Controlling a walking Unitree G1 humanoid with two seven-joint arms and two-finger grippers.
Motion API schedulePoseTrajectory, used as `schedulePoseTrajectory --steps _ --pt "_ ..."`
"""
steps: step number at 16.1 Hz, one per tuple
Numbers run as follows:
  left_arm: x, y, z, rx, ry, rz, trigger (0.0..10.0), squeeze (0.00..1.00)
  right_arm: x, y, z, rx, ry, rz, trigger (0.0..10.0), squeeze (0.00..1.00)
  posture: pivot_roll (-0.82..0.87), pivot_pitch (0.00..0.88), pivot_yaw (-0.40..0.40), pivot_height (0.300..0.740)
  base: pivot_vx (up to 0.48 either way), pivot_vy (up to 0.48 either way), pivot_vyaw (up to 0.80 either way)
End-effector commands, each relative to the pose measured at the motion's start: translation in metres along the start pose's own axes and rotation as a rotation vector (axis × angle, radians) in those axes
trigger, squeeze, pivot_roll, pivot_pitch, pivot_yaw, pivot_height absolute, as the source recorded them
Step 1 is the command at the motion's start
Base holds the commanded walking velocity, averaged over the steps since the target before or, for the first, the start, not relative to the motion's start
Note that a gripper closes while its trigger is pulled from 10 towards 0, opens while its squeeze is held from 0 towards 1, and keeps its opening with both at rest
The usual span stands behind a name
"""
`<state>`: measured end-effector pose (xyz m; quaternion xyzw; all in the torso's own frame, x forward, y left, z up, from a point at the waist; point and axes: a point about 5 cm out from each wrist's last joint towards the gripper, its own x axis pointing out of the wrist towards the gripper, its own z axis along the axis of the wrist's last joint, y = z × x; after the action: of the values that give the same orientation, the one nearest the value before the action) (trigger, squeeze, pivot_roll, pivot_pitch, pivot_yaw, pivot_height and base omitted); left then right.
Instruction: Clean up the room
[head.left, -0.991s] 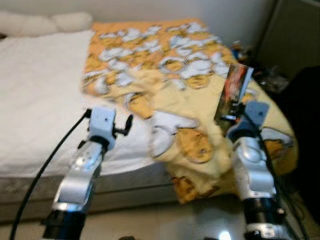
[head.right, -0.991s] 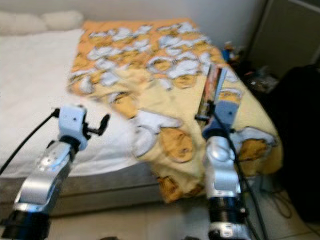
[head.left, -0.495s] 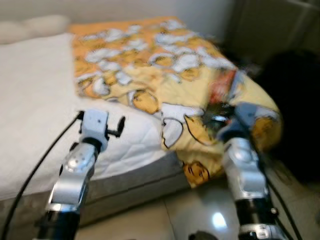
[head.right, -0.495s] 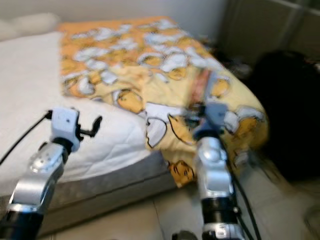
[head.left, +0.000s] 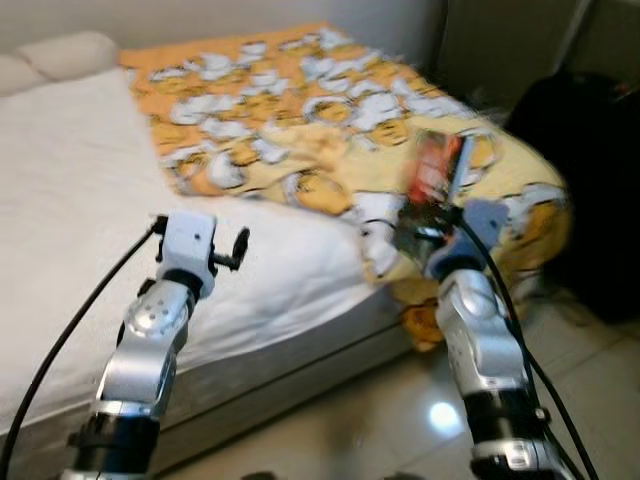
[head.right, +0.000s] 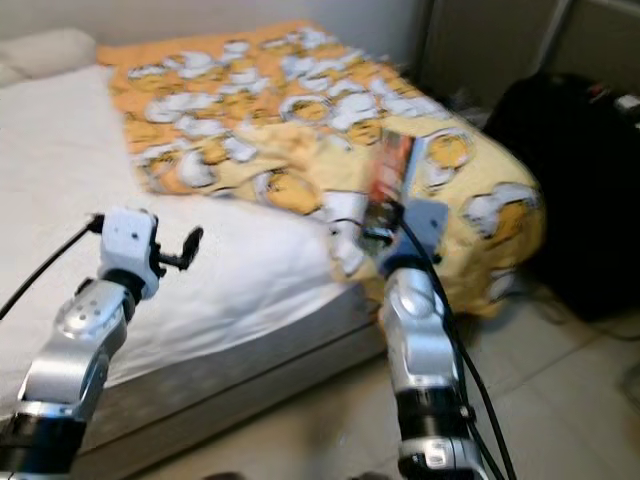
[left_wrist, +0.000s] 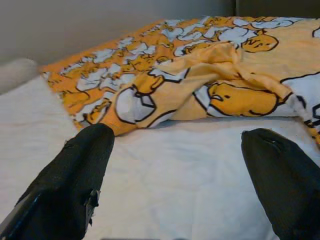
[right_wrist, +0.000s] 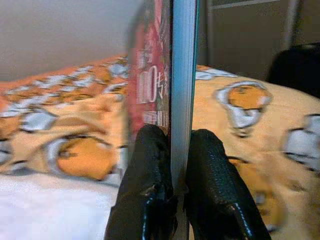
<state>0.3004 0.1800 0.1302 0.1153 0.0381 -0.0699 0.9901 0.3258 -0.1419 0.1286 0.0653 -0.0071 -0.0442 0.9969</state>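
Here, at the middle right of the frame, our right gripper (right_wrist: 172, 165) squeezes a thin red book (head.left: 435, 170) and holds it standing up over the yellow duck blanket (head.left: 300, 100). Our left gripper (left_wrist: 175, 165) is spread wide above the white bed (head.left: 70, 200), lower left.

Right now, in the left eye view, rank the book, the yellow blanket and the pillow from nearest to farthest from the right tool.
1. Book: clamped upright in the right tool.
2. Yellow blanket: on the bed just beyond it.
3. Pillow: far corner, on the robot's left.
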Motion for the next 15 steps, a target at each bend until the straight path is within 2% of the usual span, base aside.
schedulePoseTrajectory --steps 1,4,15 --pt "0.0022 -0.0011 0.0024 0.018 0.003 -0.014 10.0 0.00 0.0013 -0.0085 0.0026 0.011 -0.014 -0.040 10.0 0.00 -0.01 0.000 0.031 0.740 0.000 0.458 0.00" --pt "0.0047 -0.0017 0.0067 0.019 -0.010 -0.011 10.0 0.00 0.0010 -0.0091 0.0001 0.007 0.004 -0.034 10.0 0.00 0.00 0.000 0.011 0.740 0.000 0.460 0.00" --pt "0.0060 -0.0032 0.0065 0.013 -0.008 -0.019 10.0 0.00 0.0024 -0.0064 -0.0018 -0.010 0.012 -0.025 10.0 0.00 0.00 0.000 0.017 0.740 0.000 0.461 0.00"
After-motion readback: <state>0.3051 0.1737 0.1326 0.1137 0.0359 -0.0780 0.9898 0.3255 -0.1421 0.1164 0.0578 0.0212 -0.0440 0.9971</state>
